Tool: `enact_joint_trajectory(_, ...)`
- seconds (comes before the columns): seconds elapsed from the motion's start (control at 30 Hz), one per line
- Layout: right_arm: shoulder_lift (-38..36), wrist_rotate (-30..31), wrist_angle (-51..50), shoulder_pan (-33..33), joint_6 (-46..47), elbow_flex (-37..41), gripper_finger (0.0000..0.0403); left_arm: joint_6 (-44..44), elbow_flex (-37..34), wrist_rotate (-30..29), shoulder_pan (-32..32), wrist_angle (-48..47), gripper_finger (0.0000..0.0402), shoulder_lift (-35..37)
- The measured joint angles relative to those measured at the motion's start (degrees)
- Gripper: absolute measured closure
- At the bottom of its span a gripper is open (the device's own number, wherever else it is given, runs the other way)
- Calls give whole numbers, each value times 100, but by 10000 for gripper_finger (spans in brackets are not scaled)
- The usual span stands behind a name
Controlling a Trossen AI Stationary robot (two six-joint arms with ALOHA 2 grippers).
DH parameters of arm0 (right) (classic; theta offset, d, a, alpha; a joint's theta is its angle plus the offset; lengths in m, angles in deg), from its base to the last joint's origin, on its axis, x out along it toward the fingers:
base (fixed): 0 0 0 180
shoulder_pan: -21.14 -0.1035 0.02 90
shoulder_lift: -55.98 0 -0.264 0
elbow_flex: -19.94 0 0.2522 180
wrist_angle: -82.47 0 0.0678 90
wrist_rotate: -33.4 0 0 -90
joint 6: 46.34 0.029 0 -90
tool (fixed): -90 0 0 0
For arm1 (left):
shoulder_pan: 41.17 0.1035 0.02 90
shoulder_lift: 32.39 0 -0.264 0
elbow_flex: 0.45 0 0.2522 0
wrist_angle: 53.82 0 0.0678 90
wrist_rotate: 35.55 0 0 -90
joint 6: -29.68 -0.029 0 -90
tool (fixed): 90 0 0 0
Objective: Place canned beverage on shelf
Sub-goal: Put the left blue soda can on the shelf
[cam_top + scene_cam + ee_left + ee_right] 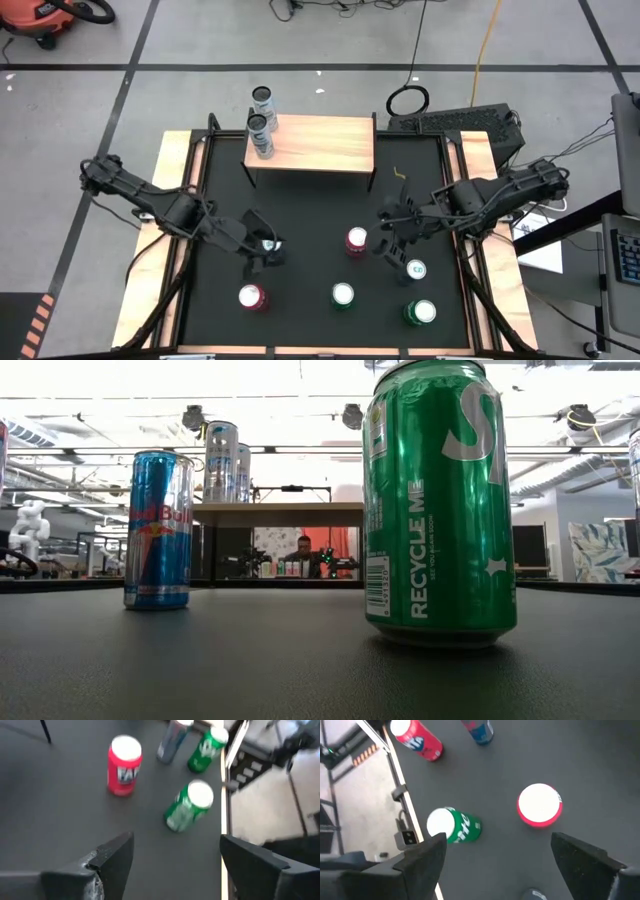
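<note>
The shelf (320, 142), a light-wood board on thin black legs, stands at the far side of the black mat, with two slim cans (261, 128) upright on its left end. Several more cans stand upright on the mat. Among them are a red can (357, 240), a slim blue can (268, 245), a near-left red can (252, 297), and a green can (343, 295). My left gripper (175, 862) hovers open above the slim blue can (158, 530). My right gripper (500, 857) hovers open over the red can (540, 805). Neither gripper touches anything.
A green can (420, 312) and a slim can (415, 268) stand at the near right, below my right arm. Wooden rails (172, 200) frame the mat on both sides. The shelf's middle and right end (345, 140) are bare board.
</note>
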Motion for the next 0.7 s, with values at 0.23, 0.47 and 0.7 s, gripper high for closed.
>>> enact_joint_trajectory(0.23,0,17,293,-6,35,0,67,-1,-110,70,-193,-1303,111,62)
enact_joint_trajectory(0.47,0,310,469,-7,128,0,67,208,-698,19,-128,-1240,74,59)
enact_joint_trajectory(0.7,26,471,501,-133,183,0,67,191,-837,-412,-86,-1120,30,58)
